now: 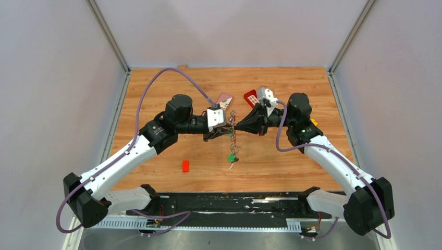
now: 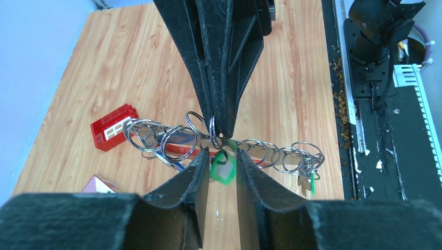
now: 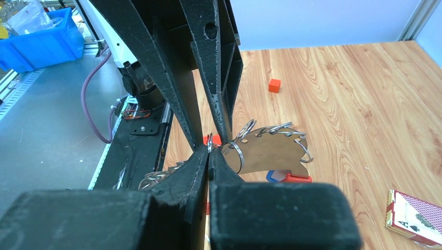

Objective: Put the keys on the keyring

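Holding the keyring steady matters most: the right gripper is clamped on one ring above mid-table, while the left gripper stands part-open around a green key (seemingly ungripped), so align before sliding.

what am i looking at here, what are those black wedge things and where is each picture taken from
Two robot arms stand at the edge of a wooden table. One picture looks down from above; the other two come from a camera on each wrist, so the black wedges are gripper fingers. The right gripper is shut on a ring of the keyring, a chain of metal rings. The left gripper is open, a green key in its gap. On the table lie a red block, a red tray, an orange cube and a card box.
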Controlling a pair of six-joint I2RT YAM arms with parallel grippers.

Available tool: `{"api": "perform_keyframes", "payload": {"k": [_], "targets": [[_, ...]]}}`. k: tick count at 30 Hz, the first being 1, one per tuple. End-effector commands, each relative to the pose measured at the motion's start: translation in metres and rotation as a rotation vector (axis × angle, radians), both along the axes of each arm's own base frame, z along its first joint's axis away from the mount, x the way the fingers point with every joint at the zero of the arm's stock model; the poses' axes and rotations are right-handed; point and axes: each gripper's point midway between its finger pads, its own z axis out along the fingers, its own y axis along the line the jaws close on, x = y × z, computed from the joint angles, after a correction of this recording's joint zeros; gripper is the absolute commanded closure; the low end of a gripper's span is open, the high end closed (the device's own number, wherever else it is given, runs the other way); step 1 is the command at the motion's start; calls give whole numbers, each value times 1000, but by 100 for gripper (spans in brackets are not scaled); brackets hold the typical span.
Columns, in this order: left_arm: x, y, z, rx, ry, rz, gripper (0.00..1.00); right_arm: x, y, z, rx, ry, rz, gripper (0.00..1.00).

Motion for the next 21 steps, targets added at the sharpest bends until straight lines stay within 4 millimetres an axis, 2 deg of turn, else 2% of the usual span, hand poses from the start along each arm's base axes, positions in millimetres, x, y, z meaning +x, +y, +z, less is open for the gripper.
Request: {"api": "perform_keyframes", "payload": {"k": [1, 10, 14, 21], "targets": [[3, -1, 10, -36, -18, 6, 71, -4, -2, 13, 29, -54, 17, 100], [-2, -4, -4, -8, 16, -32, 94, -4, -2, 14, 29, -53, 16, 100], [-5, -5, -7, -6, 25, -47, 98, -2, -2, 15, 30, -53, 9, 100], [-8, -12, -12, -7, 70, -82, 99, 1, -2, 14, 30, -50, -10, 100]]}}
